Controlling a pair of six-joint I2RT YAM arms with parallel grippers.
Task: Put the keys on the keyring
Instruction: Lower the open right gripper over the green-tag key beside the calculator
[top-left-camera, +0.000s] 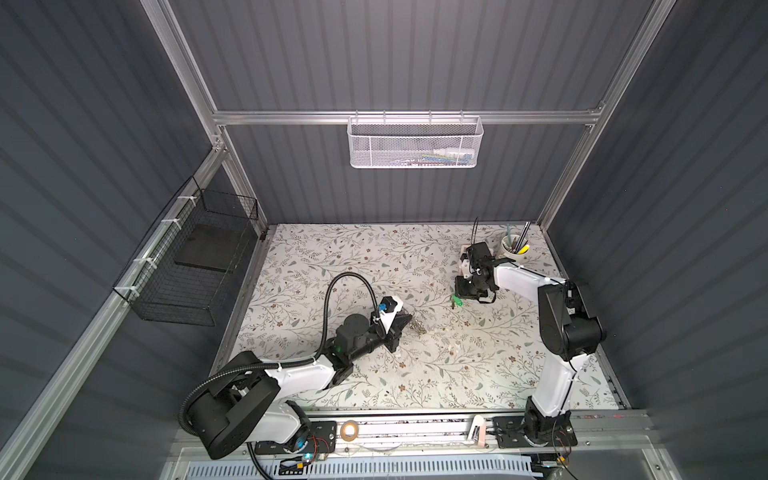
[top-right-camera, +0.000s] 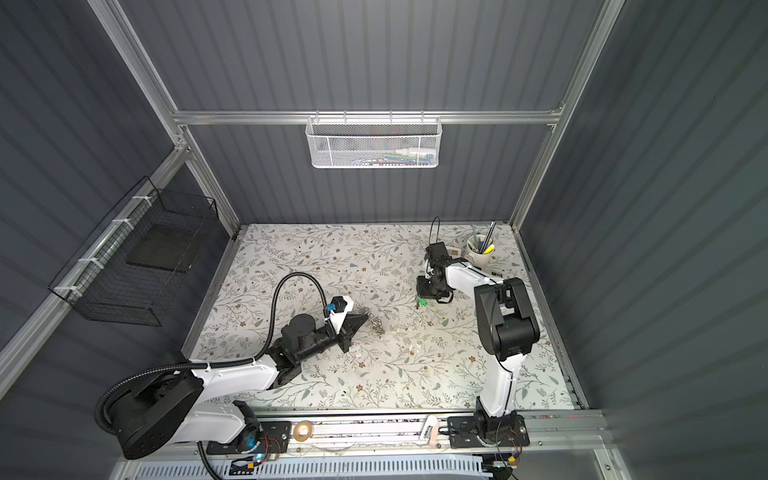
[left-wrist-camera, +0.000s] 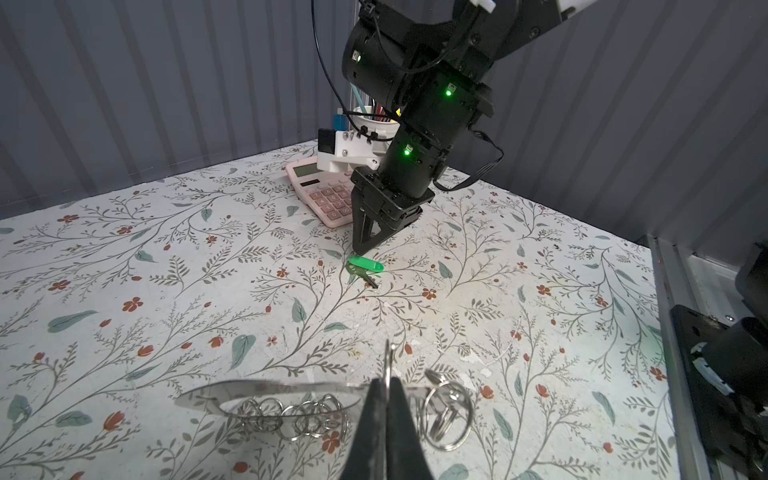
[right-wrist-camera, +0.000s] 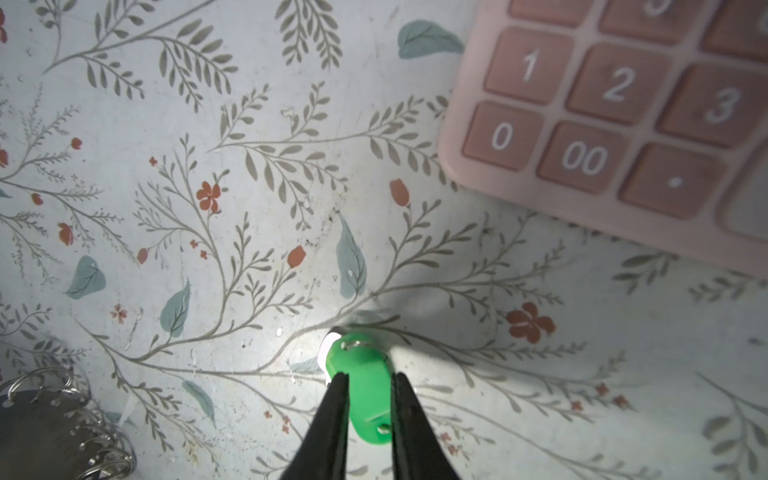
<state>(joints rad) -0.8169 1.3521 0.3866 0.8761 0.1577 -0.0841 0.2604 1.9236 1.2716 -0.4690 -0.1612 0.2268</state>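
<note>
Key btwn R pincer jaws, flat on table.

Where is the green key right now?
In both top views the green key lies on the table right of centre, straddled by the right gripper, beside the pink calculator.

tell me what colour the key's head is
The key head is bright green; the right wrist view shows it best.
</note>
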